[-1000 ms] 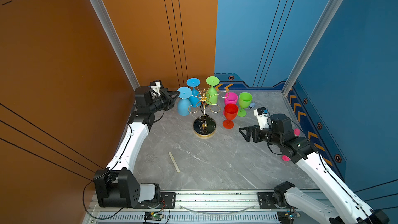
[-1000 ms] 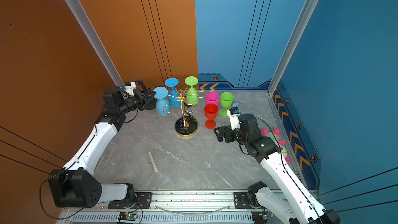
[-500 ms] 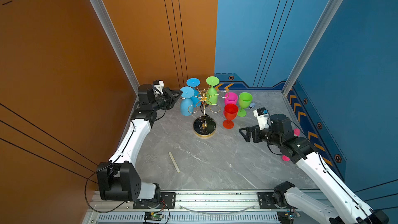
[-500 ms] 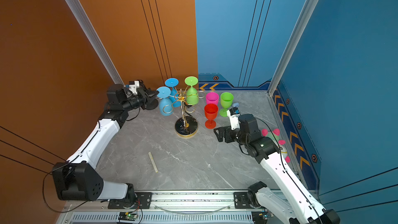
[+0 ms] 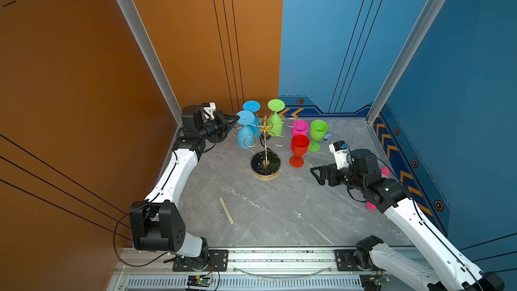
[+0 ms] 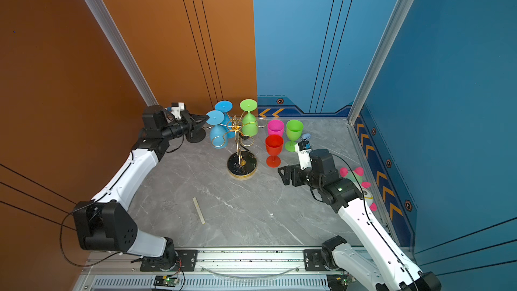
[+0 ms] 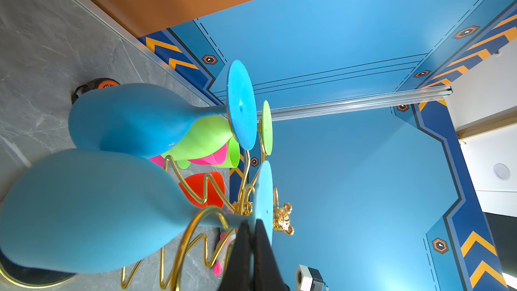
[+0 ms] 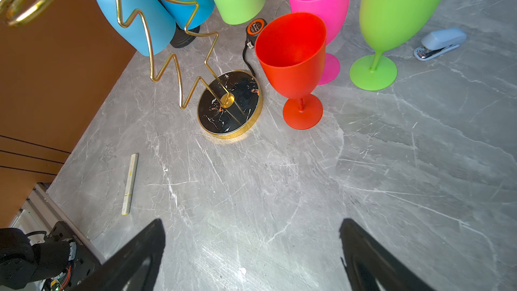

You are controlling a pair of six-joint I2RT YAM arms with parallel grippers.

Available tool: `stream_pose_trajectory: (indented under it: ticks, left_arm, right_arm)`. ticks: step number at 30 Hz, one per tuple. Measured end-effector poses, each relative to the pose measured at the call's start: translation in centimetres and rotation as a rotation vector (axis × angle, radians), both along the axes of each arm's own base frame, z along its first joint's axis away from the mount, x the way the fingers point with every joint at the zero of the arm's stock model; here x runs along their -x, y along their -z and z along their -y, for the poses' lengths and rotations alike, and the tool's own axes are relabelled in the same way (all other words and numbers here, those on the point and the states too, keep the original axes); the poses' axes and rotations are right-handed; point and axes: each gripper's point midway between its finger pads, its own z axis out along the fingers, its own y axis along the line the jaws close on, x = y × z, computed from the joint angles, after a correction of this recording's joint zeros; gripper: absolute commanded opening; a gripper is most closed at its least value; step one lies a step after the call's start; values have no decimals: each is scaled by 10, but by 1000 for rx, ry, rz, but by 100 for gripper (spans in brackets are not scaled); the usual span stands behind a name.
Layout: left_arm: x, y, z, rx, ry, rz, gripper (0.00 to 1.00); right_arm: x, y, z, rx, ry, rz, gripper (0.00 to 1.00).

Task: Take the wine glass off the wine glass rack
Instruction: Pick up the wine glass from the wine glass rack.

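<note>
Pale stick (image 5: 226,210) lying on grey marble table (image 5: 279,219), right gripper (image 8: 251,224) hovering low, jaws spread wide, empty, gold wine glass rack (image 5: 265,167) mid-table, red goblet (image 5: 300,144) upright beside its base, left gripper (image 5: 235,119) pinching foot of blue wine glass (image 5: 245,137) hanging inverted on rack.

Gold-wire wine glass rack (image 5: 265,127), black marbled gold-rimmed base (image 5: 264,166); blue wine glass (image 5: 245,135) at black left fingers (image 7: 242,250); red glass (image 5: 300,144), pink glass (image 5: 300,128), grey veined table (image 5: 279,211).

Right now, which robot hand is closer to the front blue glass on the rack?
Left. The left gripper pinches the blue wine glass by its foot; the right gripper hangs open past the red glass.
</note>
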Motion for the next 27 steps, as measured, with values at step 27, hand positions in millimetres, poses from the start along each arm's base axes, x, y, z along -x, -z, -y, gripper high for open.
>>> stream_pose_trajectory:
  ticks: [27]
  left_arm:
    - [-18, -1, -36, 28, -90, -7, 0]
  right_arm:
    - [2, -4, 2, -28, 15, 14, 98]
